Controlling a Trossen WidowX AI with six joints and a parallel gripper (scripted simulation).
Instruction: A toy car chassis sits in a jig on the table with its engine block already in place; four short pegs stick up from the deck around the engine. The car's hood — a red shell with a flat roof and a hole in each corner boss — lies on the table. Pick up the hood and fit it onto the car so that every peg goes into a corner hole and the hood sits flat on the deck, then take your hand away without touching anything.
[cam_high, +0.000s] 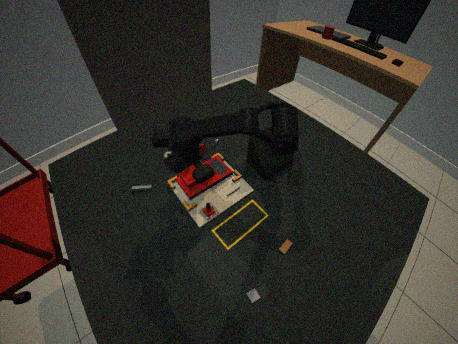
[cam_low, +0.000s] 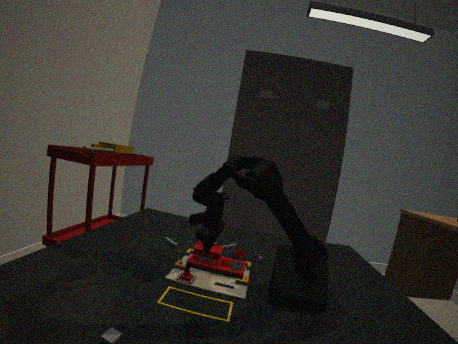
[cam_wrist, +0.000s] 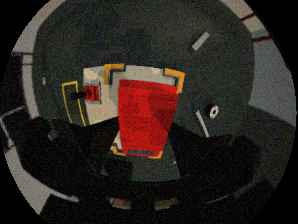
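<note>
The red hood (cam_high: 186, 174) (cam_low: 216, 248) (cam_wrist: 146, 112) is between the fingers of my gripper (cam_high: 196, 169) (cam_low: 208, 247) (cam_wrist: 145, 121), which is shut on it with a finger at either side. The hood is over the engine area of the red chassis (cam_high: 200, 189) (cam_low: 235, 270), roof up and roughly in line with it. The chassis sits in the jig (cam_high: 220, 201) (cam_low: 205, 283) (cam_wrist: 102, 111) between orange corner brackets. The hood covers the engine block, pegs and corner holes. Whether it rests flat on the deck or hangs slightly above it, I cannot tell.
A red block with a black knob (cam_high: 208, 211) (cam_low: 186, 276) (cam_wrist: 92, 93) stands on the jig plate. A yellow outline (cam_high: 248, 232) (cam_wrist: 69, 83) lies beside it. A pale bar (cam_high: 141, 187) (cam_wrist: 200, 41), an orange block (cam_high: 285, 246) and a light tile (cam_high: 253, 295) (cam_low: 111, 335) lie farther out.
</note>
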